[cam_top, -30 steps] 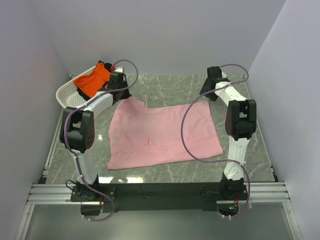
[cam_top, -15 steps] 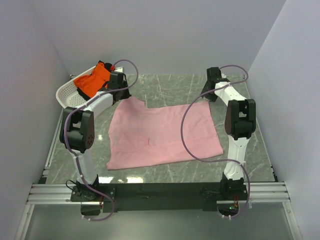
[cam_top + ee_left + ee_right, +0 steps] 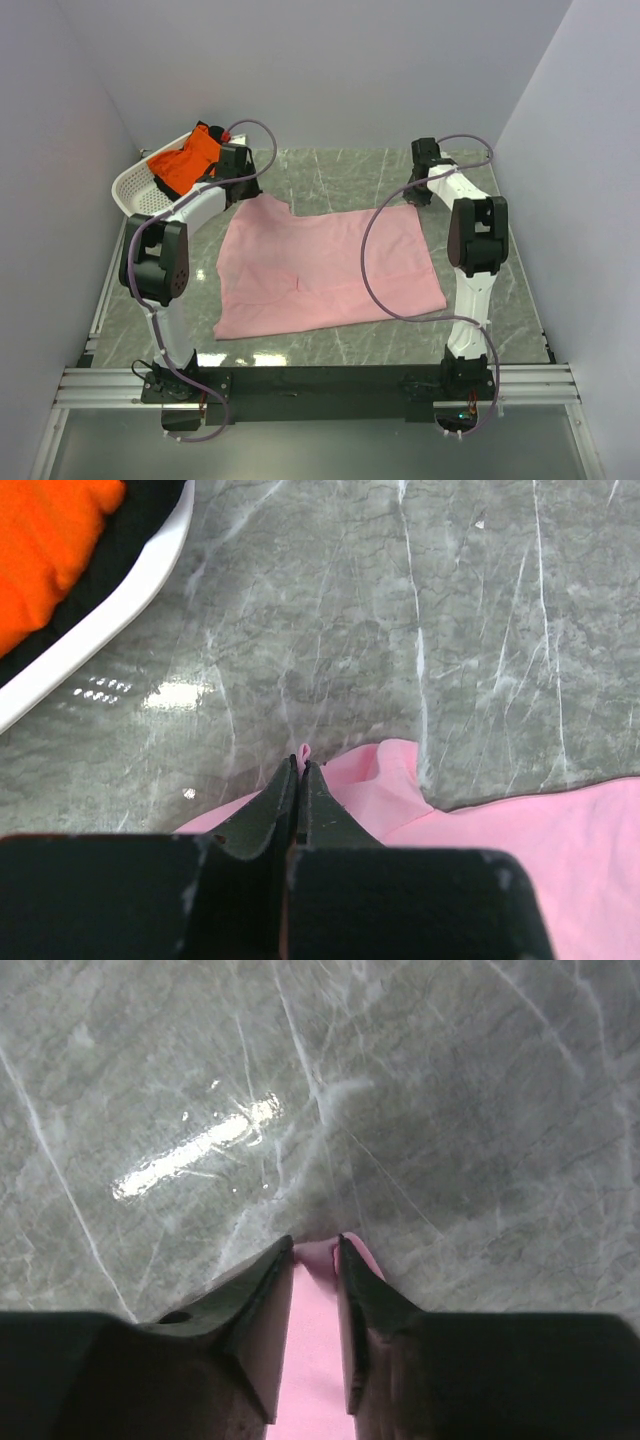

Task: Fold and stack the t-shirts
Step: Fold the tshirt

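Checking in, operator: where are the shirts on your feed?

Operator: I have the pink t-shirt (image 3: 330,265) spread flat across the middle of the desk (image 3: 340,175), lying crosswise, one sleeve pointing to the far left corner. The orange t-shirt (image 3: 190,155) is bunched up in the white basket (image 3: 130,190), which sits at the desk's far left corner, tilted over the left edge.

Lead: And your left claw?

Operator: My left claw (image 3: 300,765) is holding up the far left corner of the pink t-shirt, jaws pressed together on a small peak of pink cloth that pokes up between the tips. The basket's rim shows just beyond it in my wrist view, with bare desk between them.

Lead: The right one?

Operator: My right claw (image 3: 312,1248) is at the shirt's far right corner, towards the desk's far right. Its fingers (image 3: 265,1300) stand a little apart with the tip of the pink corner lying in the gap. I cannot tell from here whether the pads touch the cloth. Beyond the tips I see only grey marbled desk and a glare streak.
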Controlling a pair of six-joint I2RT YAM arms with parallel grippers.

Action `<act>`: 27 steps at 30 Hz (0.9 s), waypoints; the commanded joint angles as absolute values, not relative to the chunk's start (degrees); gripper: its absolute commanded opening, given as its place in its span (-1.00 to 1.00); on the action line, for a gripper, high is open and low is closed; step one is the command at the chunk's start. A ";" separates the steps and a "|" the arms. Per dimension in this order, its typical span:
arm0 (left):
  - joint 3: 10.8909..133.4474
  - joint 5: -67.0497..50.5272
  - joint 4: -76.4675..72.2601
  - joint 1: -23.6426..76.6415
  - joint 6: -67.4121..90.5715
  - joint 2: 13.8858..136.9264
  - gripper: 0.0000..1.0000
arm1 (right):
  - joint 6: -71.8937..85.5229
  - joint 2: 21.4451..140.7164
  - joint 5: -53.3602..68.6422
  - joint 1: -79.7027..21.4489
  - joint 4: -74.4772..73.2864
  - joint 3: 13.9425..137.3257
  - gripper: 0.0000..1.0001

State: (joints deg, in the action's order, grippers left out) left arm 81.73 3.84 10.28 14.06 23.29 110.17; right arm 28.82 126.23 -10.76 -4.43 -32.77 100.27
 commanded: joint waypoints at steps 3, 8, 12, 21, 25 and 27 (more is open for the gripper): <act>81.04 3.34 9.58 14.24 22.59 105.47 -0.99 | 29.18 126.30 -9.93 -3.69 -32.87 102.31 -0.73; 76.74 4.13 7.39 14.15 23.46 101.44 -0.99 | 28.92 124.20 -8.62 -3.60 -31.03 99.60 -1.00; 71.29 4.83 4.23 14.15 25.05 96.52 -0.99 | 29.00 119.28 -7.74 -3.60 -27.00 93.88 -1.00; 60.65 2.28 2.55 14.41 28.21 86.84 -0.99 | 29.53 107.24 -6.68 -3.60 -22.33 80.17 -1.00; 55.30 2.72 2.99 15.64 29.35 82.46 -0.99 | 29.44 101.88 -6.86 -3.60 -21.18 74.98 -1.00; 52.23 3.34 2.81 16.61 29.79 80.78 -0.99 | 29.27 100.29 -7.47 -3.69 -21.01 72.08 -1.00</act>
